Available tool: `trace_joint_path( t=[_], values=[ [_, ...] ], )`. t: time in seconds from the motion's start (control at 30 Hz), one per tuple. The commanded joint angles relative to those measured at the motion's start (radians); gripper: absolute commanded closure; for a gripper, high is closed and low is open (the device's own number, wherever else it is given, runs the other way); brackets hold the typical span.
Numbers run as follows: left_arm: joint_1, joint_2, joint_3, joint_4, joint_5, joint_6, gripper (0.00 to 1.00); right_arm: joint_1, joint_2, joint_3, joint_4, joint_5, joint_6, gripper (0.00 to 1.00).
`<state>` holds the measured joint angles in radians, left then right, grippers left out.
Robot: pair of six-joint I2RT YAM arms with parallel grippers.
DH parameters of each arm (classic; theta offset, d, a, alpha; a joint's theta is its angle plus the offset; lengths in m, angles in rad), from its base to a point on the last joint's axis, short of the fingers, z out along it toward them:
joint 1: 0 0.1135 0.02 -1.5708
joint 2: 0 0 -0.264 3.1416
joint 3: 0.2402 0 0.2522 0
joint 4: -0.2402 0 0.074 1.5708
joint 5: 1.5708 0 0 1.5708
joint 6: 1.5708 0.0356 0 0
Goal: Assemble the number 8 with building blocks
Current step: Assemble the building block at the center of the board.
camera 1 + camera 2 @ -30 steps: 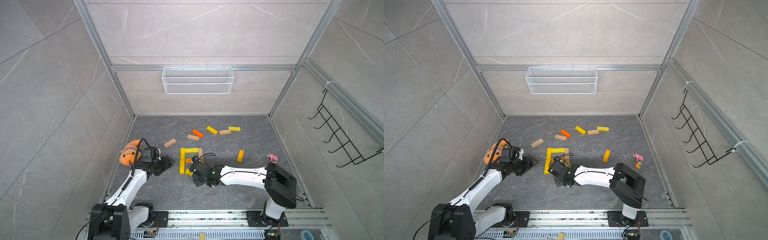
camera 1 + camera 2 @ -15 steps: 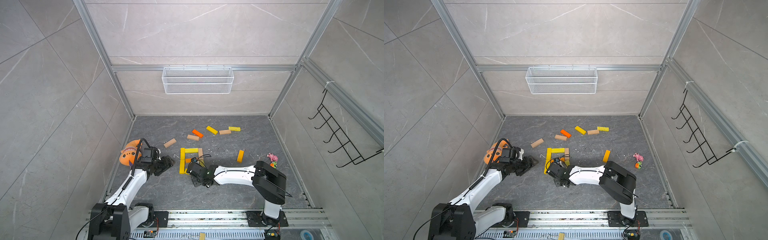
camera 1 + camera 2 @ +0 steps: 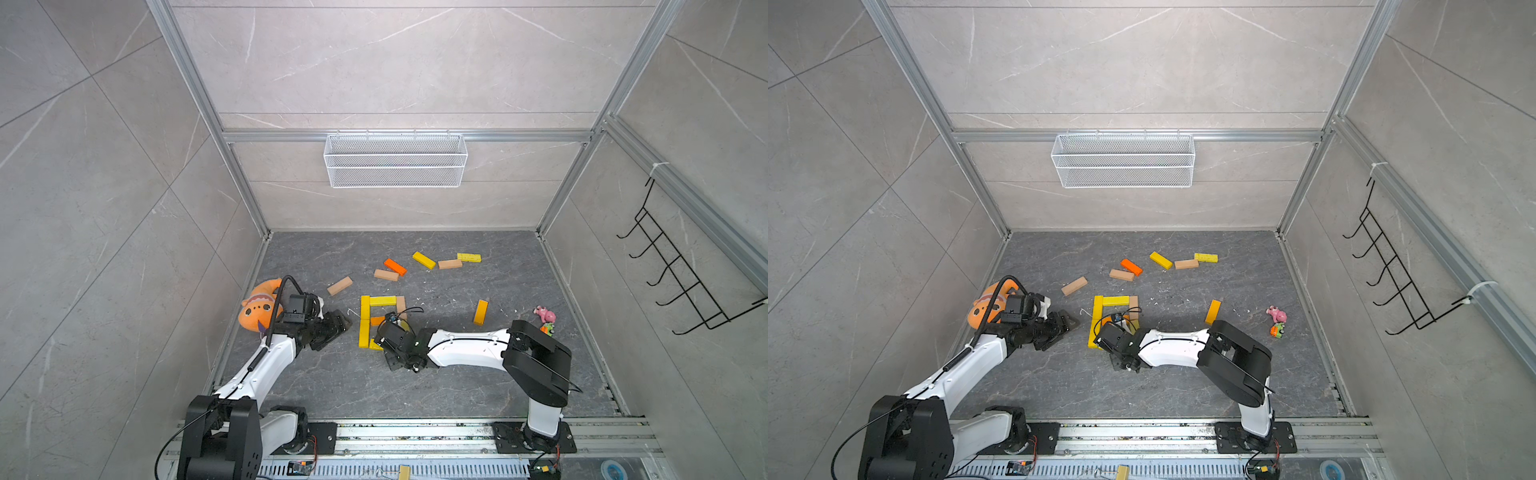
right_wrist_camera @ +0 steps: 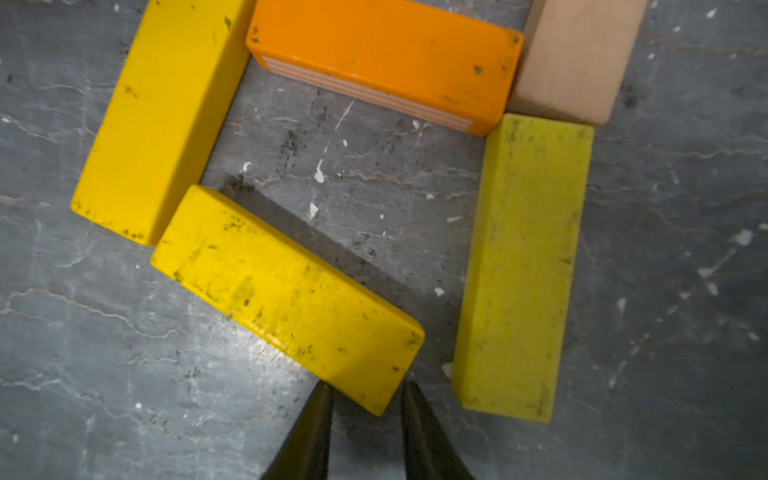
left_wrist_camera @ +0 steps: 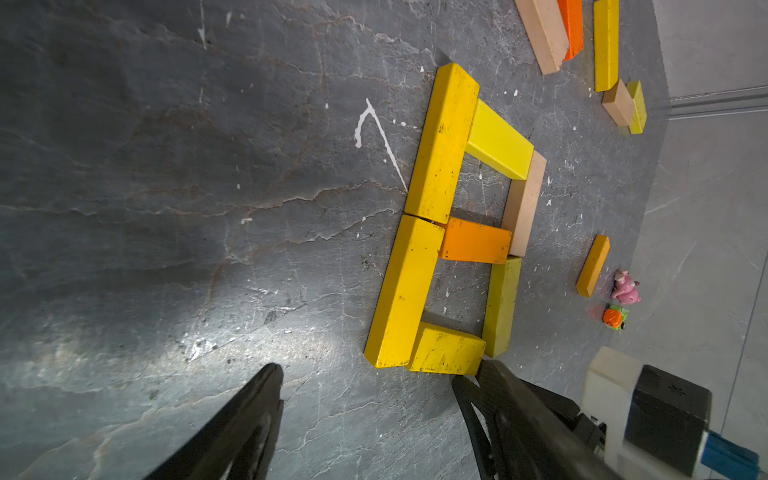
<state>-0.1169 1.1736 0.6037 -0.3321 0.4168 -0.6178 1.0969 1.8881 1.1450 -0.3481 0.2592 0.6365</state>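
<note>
Jaws of the right gripper (image 4: 365, 392) have been drawn closer together in the last second, and the right arm has been swung nearer to the figure, so that the near end of the bottom yellow block (image 4: 286, 291) is now seen between the two tips (whether it is really squeezed cannot be told). The block is laid flat on the counter (image 4: 104, 374), with one end by the foot of the left yellow bar (image 4: 162, 116) and the other just beside the yellow-green bar (image 4: 523, 266), a small gap being left there. The orange bar (image 4: 382, 58) and the tan bar (image 4: 577, 54) are already set in place, so the 8 is nearly made. The bottom block seems a little crooked, so a small turn is probably still needed before the lower loop is closed. The left gripper (image 5: 376, 370) has not been moved; its jaws are kept wide apart beside the figure, with nothing held. Spare blocks (image 3: 424, 259) are left farther back.
</note>
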Motion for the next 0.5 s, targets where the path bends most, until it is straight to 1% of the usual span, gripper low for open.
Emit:
trace_joint_path(
  t=[0.0, 0.1, 0.2, 0.37, 0.47],
  values=[
    [0.003, 0.003, 0.001, 0.030, 0.033, 0.002, 0.22, -0.006, 0.020, 0.029, 0.004, 0.016, 0.005, 0.68],
    [0.001, 0.006, 0.000, 0.034, 0.037, 0.000, 0.22, -0.008, 0.023, 0.036, 0.001, 0.013, 0.002, 0.68],
    [-0.001, 0.008, -0.007, 0.043, 0.037, -0.005, 0.22, -0.007, 0.026, 0.036, 0.007, 0.005, 0.006, 0.59],
    [-0.005, 0.010, -0.014, 0.051, 0.039, -0.010, 0.22, -0.008, 0.039, 0.044, 0.010, 0.000, 0.013, 0.53],
    [-0.005, 0.010, -0.013, 0.052, 0.038, -0.010, 0.22, -0.008, 0.045, 0.049, 0.011, 0.000, 0.018, 0.52]
  ],
)
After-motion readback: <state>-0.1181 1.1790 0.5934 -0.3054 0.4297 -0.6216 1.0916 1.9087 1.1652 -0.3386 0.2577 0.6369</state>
